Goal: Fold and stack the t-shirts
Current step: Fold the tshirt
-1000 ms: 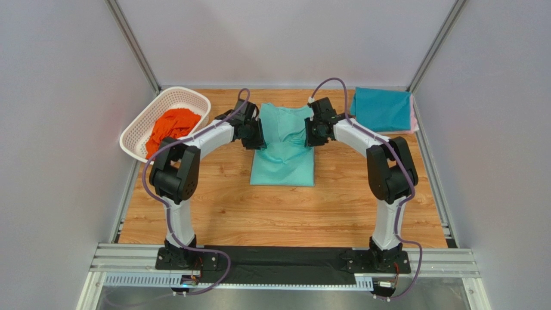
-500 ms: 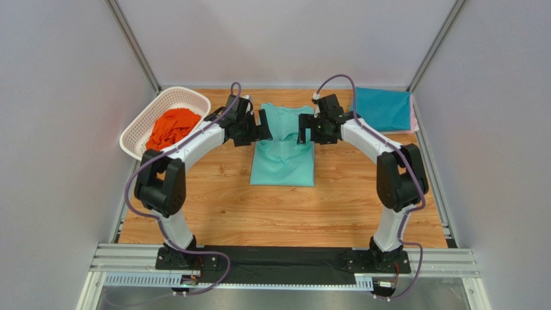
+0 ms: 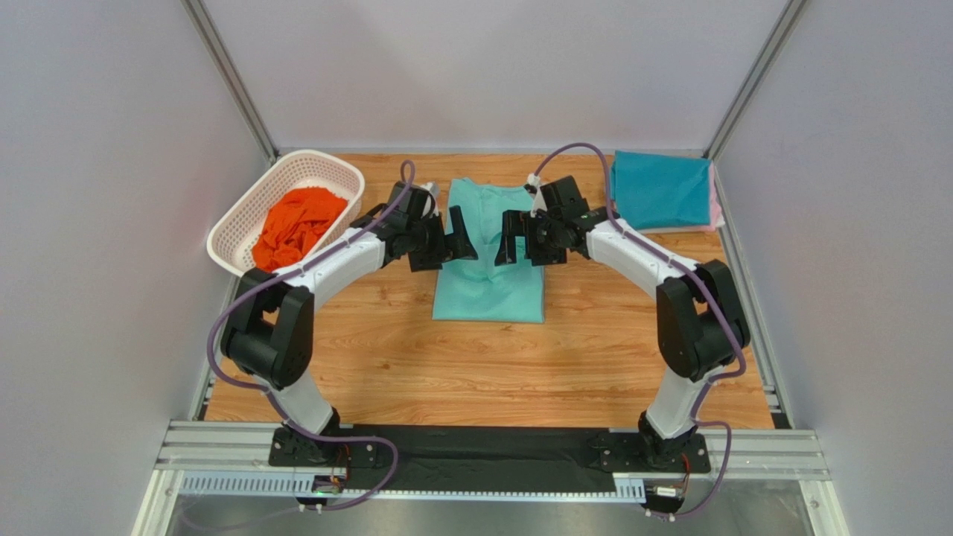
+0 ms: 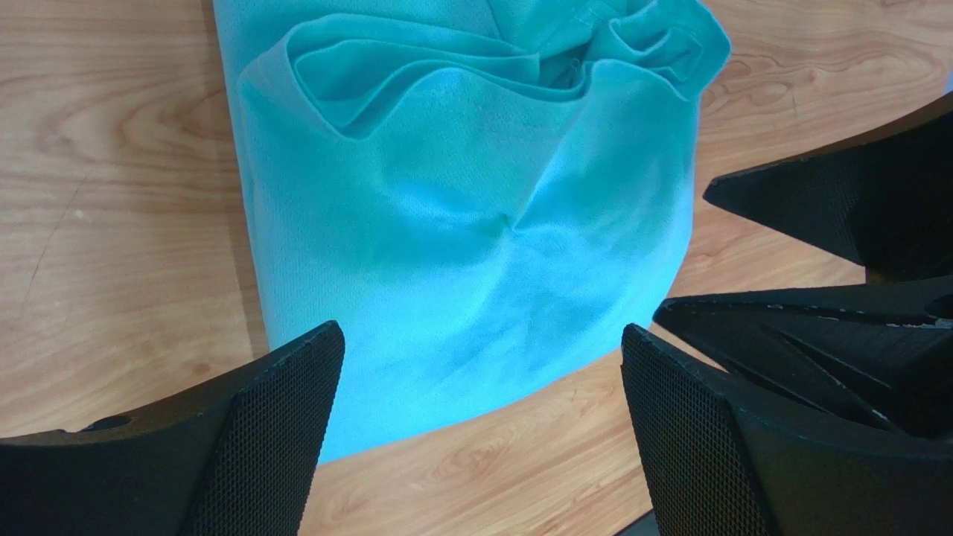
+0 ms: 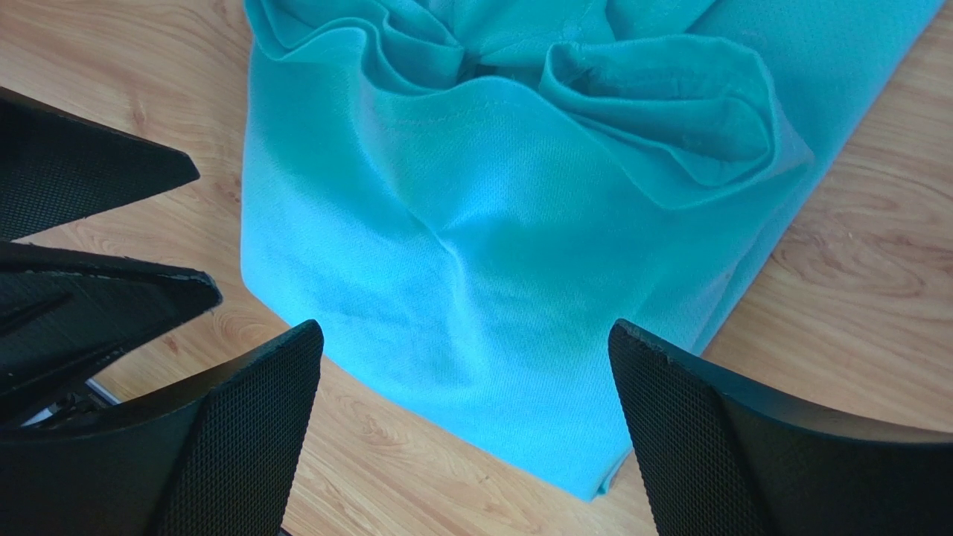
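Note:
A mint-green t-shirt point(image 3: 489, 279) lies folded into a narrow strip mid-table, its far end bunched in loose folds point(image 4: 470, 201) point(image 5: 503, 201). My left gripper point(image 3: 459, 238) point(image 4: 481, 335) and right gripper point(image 3: 509, 237) point(image 5: 464, 329) hover over its middle, facing each other. Both are open and hold nothing. A darker teal t-shirt point(image 3: 660, 188) lies folded at the back right, on top of a pink t-shirt point(image 3: 714, 210) of which only an edge shows. An orange t-shirt point(image 3: 296, 221) sits crumpled in the basket.
The white perforated basket point(image 3: 248, 210) stands at the back left, against the left wall. Bare wooden table point(image 3: 492, 369) stretches between the mint shirt and the arm bases. Grey walls and frame posts close in the sides and back.
Both grippers opened and let go of the mint shirt's sides. They then rose a little over the shirt's middle. The shirt stays in place.

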### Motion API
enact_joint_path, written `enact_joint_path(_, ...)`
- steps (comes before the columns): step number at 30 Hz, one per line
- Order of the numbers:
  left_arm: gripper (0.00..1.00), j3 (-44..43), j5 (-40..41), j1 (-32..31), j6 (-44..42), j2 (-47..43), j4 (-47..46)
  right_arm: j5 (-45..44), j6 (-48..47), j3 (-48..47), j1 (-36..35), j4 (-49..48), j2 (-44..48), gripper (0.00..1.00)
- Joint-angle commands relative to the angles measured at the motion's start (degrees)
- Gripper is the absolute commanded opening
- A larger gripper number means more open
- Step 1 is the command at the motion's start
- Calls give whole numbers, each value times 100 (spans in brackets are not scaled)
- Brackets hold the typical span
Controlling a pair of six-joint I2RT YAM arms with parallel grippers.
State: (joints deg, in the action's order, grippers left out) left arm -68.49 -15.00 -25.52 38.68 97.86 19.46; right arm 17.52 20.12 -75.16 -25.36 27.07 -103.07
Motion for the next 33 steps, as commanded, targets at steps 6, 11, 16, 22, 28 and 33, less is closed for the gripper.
enact_joint_path(6,100,-1183,-160,20,-79,1199,-321,50,10,-1062,84,-167,-1039,100)
enact_joint_path(11,100,-1789,-91,161,-123,1840,-215,-161,-157,-1633,225,-80,-1496,100)
enact_joint_path(16,100,-2142,24,302,-229,2263,83,-170,-263,-1994,418,35,-1892,100)
enact_joint_path(22,100,-2116,-2,390,-237,2264,145,-117,-447,-2064,620,254,-1866,100)
enact_joint_path(28,100,-2230,33,390,-352,1535,241,-231,-571,-2065,647,474,-1147,100)
enact_joint_path(33,100,-1836,68,381,-387,490,356,-143,-369,-1460,621,475,-42,100)
